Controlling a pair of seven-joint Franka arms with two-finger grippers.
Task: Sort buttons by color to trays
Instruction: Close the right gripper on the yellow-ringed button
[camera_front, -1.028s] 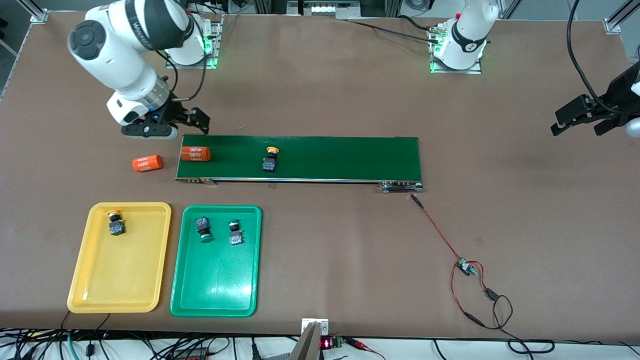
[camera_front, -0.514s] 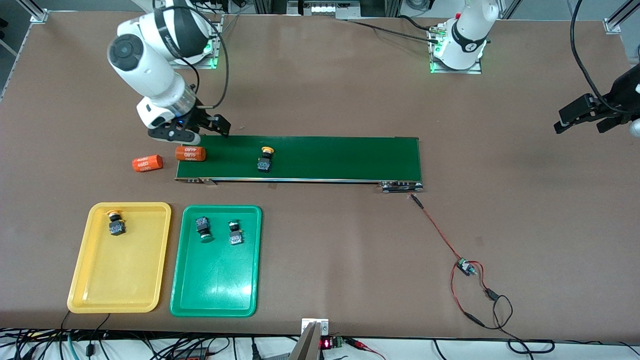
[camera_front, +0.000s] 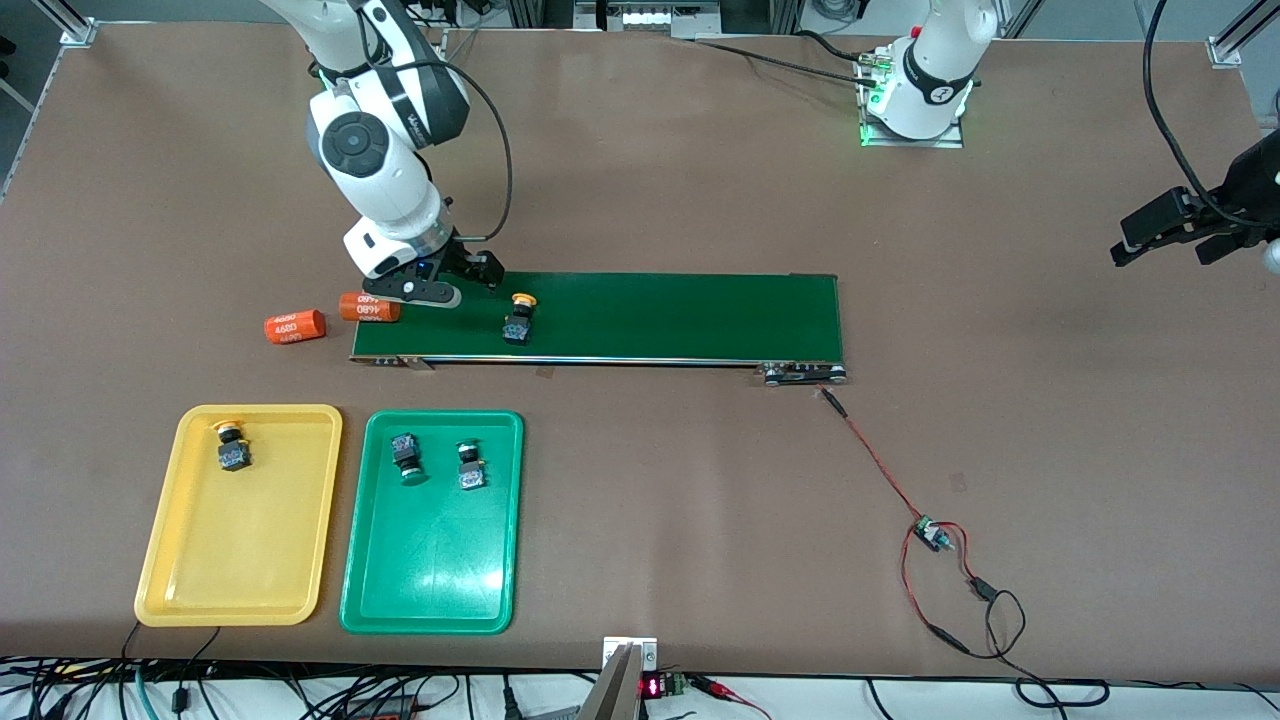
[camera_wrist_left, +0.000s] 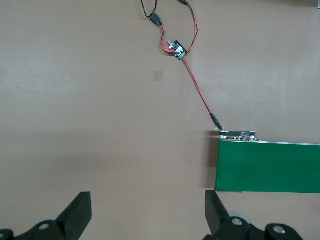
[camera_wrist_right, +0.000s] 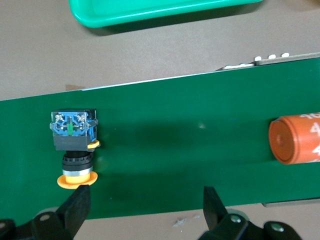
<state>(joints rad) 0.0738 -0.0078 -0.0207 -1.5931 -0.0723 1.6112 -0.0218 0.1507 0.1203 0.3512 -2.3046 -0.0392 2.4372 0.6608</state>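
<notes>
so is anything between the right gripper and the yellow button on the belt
Nothing visible. The right gripper, open, hovers over the conveyor belt beside the yellow button; the orange cylinder lies toward the belt's end, away from the button.

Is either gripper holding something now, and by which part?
Nothing is held. The right gripper hangs open over the belt beside the yellow button; the left gripper waits open.

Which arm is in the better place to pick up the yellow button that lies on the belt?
Probably the right. The right gripper, open, hangs over the conveyor belt beside the yellow button. The left gripper, open, waits over bare table.
</notes>
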